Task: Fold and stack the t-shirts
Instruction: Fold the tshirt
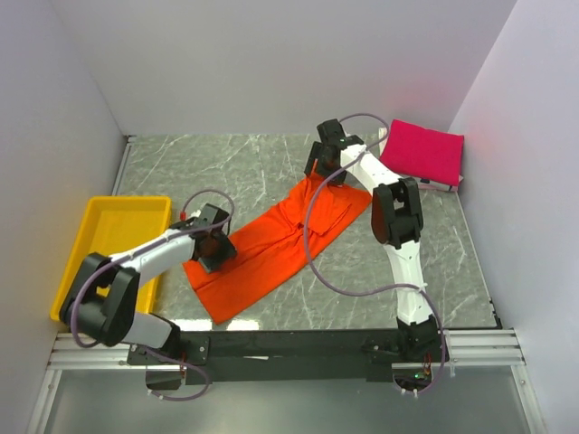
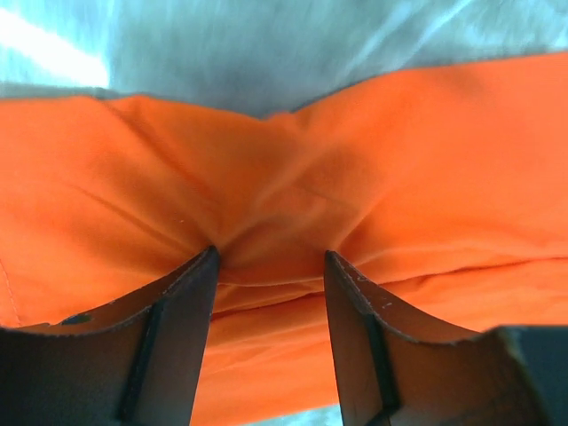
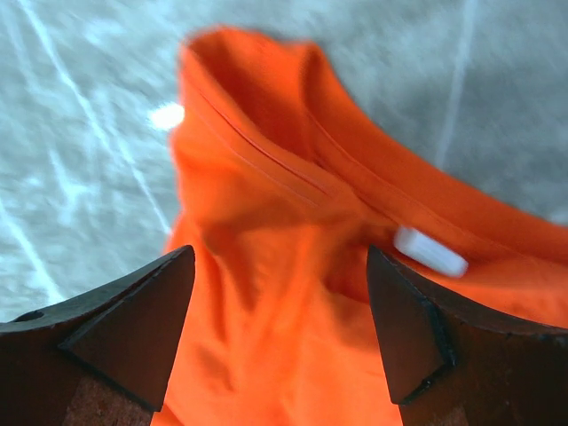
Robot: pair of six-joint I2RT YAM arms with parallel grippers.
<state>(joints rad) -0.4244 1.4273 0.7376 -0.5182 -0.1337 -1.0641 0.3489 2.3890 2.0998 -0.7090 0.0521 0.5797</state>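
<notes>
While left fingers (image 2: 173,342) touch orange t-shirt (image 2: 293,169), tips apart

**Location type:** robotics laboratory test cell.

**Indicators**

1. Enclosure. Plain white partition walls (image 1: 271,63) close off the table (image 1: 226,163) on 3 sides, forming a bare booth around the work area.
2. Mounting. An aluminium rail (image 1: 488,344) runs along the near table edge. 2 robot arms, the left arm (image 1: 154,253) and the right arm (image 1: 403,258), are fixed there side by side.
3. Wiring. Exposed purple-grey cables (image 1: 362,294) loop openly along both arms.
4. Work surface. The grey marble-pattern top carries sample items: 1 yellow tray (image 1: 127,201), 1 orange t-shirt (image 1: 271,249) and 1 folded magenta t-shirt (image 1: 423,152).
5. Viewpoints. 1 fixed overhead view and 2 wrist views cover the cell.
</notes>
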